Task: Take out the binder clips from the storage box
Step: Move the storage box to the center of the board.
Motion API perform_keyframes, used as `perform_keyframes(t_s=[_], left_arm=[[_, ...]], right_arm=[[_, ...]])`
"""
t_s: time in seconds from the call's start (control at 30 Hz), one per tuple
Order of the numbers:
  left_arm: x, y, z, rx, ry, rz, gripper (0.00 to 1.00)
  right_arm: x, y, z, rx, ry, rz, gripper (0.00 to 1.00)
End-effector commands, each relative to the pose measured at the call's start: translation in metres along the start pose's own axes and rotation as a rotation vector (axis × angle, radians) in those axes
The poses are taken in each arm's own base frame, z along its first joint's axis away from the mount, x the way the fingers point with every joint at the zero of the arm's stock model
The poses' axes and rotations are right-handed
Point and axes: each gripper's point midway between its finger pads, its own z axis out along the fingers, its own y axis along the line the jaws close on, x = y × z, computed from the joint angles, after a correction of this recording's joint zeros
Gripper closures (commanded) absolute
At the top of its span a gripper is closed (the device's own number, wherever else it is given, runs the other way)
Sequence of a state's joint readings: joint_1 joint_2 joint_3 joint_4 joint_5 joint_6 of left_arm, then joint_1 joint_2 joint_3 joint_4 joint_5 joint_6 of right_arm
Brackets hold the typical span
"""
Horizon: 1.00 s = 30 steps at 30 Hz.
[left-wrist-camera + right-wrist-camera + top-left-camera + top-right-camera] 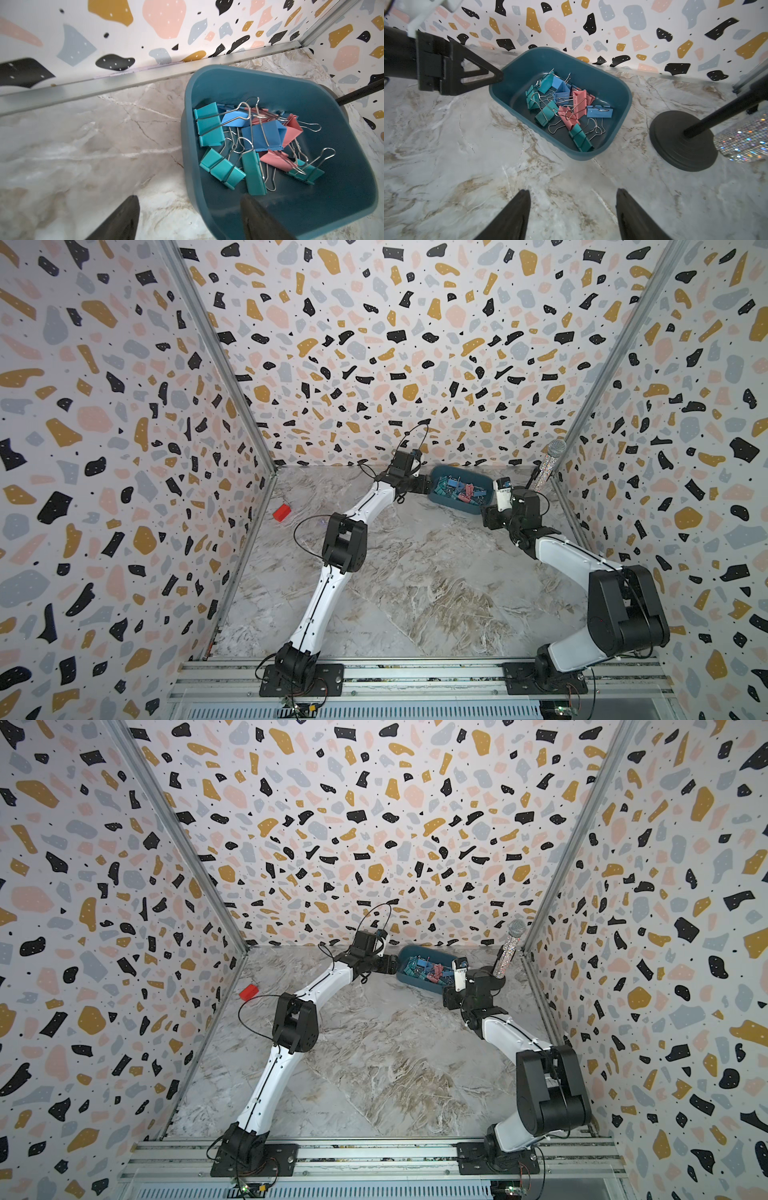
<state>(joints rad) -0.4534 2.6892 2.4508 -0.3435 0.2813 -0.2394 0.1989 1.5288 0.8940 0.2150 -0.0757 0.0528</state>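
The storage box point(453, 472) point(419, 950) point(228, 83) point(571, 60), a dark teal tub, sits on the marble table close to the back wall. Inside it, several binder clips point(457, 489) point(428, 969) point(261, 137) point(566, 104) in teal, blue and pink lie in a tangled pile. My left gripper point(427, 486) point(392, 965) point(189, 197) is open at the box's left end. It is just outside the rim, with neither finger inside. My right gripper point(487, 514) point(449, 996) point(573, 190) is open and empty over bare table, just short of the box's near right side.
A glittery microphone point(548, 464) point(509, 946) stands on a black round base point(683, 141) just right of the box. A red block point(281, 512) point(248, 992) lies by the left wall. The back wall runs directly behind the box.
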Motion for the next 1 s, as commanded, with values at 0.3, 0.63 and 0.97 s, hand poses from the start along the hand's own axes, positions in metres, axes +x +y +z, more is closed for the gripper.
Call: perform_keyframes(t_s=[0.3,0.63,0.97], left_arm=[[-0.01,-0.003,0.0,0.037,-0.039,0.027,0.3],[-0.017,0.0,0.004,0.022,-0.071,0.056,0.43],[-0.008,-0.001,0.003,0.038,-0.051,0.06,0.55]], right_arm=[[-0.006,-0.002,0.003,0.037,0.022,0.073,0.31],[0.002,-0.003,-0.002,0.048,0.039,0.068,0.31],[0.014,-0.009,0.002,0.081,0.063,0.065,0.3]])
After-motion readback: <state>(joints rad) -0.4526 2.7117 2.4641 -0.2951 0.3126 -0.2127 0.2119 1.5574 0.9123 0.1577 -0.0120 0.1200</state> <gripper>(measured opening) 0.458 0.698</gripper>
